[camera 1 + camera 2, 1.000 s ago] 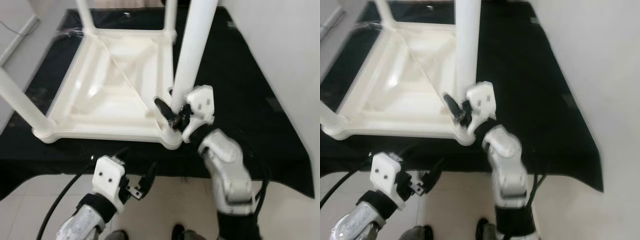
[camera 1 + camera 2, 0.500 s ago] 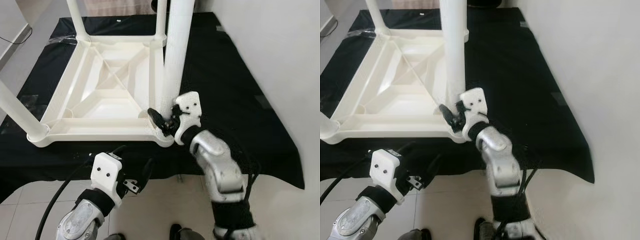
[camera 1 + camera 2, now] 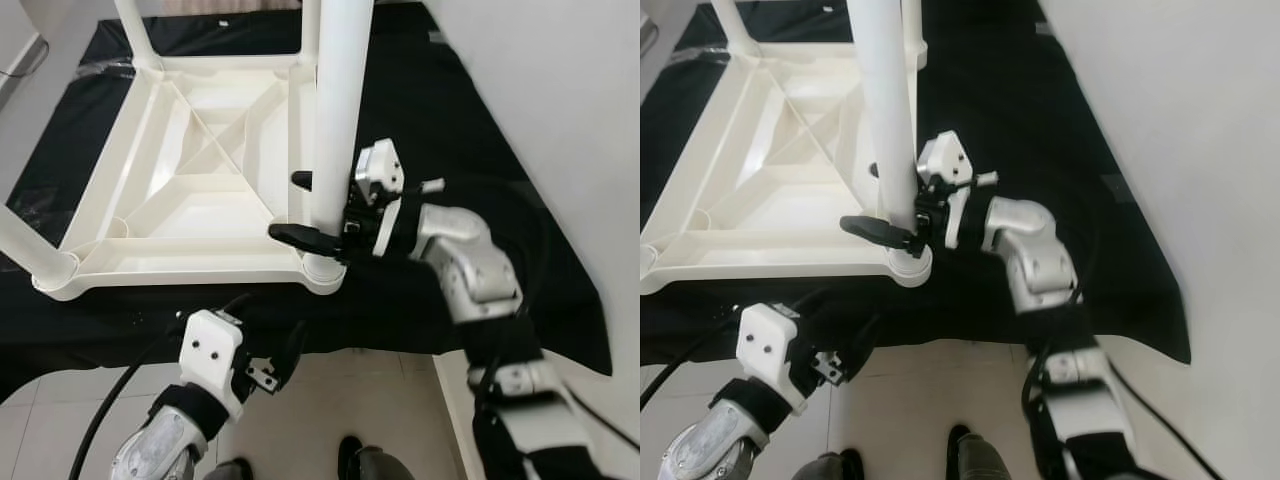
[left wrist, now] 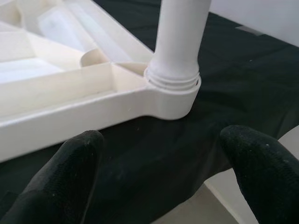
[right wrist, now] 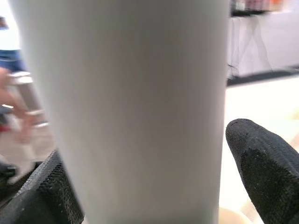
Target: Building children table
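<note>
At the near edge, the left gripper (image 3: 268, 362) is hanging low over the pale floor tiles (image 3: 330, 420), just short of the black cloth's (image 3: 470, 130) front edge. Its two black fingers (image 4: 70, 172) are standing wide apart with nothing between them, pointing toward the near right corner of the table. A black cable (image 3: 120, 400) is trailing from that arm down toward the floor.

Just beyond, the white plastic table (image 3: 190, 190) is lying upside down on the black cloth, its ribbed underside facing up. At its near right corner, a round socket (image 4: 174, 95) is holding the base of a thick white leg (image 3: 340, 110), which is standing upright. The screw ridges at the foot of the leg are showing just above the socket's collar.

The right gripper (image 3: 320, 212) is reaching in from the right side at the bottom of that leg, a little above the socket. Its fingers (image 5: 261, 158) are spread on either side of the leg, one in front and one behind; whether the pads are pressing on the plastic, I cannot tell. The silver right arm (image 3: 470, 260) is bending across the cloth behind it.

Further off, another leg (image 3: 25, 240) is standing in the near left corner socket, and two more legs (image 3: 135, 30) are rising from the far corners. A white wall (image 3: 560, 120) is running along the right side of the cloth.
</note>
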You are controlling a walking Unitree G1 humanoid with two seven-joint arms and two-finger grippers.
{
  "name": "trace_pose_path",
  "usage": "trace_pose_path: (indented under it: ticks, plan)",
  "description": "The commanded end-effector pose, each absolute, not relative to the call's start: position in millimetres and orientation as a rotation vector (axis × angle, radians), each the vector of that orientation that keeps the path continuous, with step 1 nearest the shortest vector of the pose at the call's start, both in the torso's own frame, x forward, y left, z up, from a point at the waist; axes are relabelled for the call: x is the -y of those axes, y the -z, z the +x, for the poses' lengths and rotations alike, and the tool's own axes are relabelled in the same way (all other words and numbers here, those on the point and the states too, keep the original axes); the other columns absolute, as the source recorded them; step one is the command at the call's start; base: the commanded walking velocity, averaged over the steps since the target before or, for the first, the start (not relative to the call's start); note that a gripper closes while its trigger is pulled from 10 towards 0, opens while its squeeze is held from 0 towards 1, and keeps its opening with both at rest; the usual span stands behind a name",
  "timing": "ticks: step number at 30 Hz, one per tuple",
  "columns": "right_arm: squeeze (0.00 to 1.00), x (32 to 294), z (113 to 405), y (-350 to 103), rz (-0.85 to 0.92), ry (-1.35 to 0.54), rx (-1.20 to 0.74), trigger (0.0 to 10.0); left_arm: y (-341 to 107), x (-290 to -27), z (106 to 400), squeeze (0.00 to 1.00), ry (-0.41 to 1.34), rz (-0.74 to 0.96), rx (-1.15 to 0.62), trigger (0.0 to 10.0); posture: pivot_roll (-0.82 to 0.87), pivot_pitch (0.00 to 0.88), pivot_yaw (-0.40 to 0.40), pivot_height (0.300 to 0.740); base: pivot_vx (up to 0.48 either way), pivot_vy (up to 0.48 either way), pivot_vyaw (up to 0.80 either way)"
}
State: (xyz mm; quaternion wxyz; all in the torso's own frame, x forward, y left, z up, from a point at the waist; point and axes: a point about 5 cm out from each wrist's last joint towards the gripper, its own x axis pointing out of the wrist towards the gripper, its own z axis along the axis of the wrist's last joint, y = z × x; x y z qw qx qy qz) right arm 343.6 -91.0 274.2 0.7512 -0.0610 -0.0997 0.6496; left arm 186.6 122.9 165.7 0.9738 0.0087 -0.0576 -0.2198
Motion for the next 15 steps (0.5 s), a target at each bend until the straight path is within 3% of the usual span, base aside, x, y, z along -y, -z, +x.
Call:
trace_pose_path:
  ticks: [1,6,7,9,11,15]
  plan:
    - [0.00,91.8,343.4,-273.9,-0.086,-1.490,0.212,10.0,-163.8,-123.9,182.2,0.00,0.447,0.028,0.092,10.0,0.14,0.307,-0.029,0.740,0.000,0.000,0.00]
    - [0.00,96.8,346.1,-279.5,-0.073,-1.554,0.206,10.0,-164.4,-125.0,178.0,0.00,0.447,0.028,0.084,10.0,0.14,0.324,-0.022,0.740,0.000,0.000,0.00]
    - [0.00,98.7,347.2,-281.2,-0.074,-1.585,0.204,8.7,-164.6,-125.6,175.9,0.00,0.447,0.029,0.080,10.0,0.15,0.330,-0.018,0.740,0.000,0.000,0.00]
    - [0.00,98.7,347.2,-281.2,-0.074,-1.585,0.204,8.7,-164.6,-125.6,175.9,0.00,0.447,0.029,0.080,10.0,0.15,0.330,-0.018,0.740,0.000,0.000,0.00]
    - [0.00,100.4,348.7,-284.1,-0.081,-1.639,0.204,0.0,-165.2,-127.1,171.7,0.00,0.448,0.029,0.071,10.0,0.16,0.340,-0.011,0.740,0.000,0.000,0.00]
    - [0.00,99.1,350.6,-287.0,-0.088,-1.677,0.217,0.0,-165.5,-128.3,168.4,0.00,0.449,0.031,0.061,10.0,0.16,0.345,-0.004,0.740,0.000,0.000,0.00]
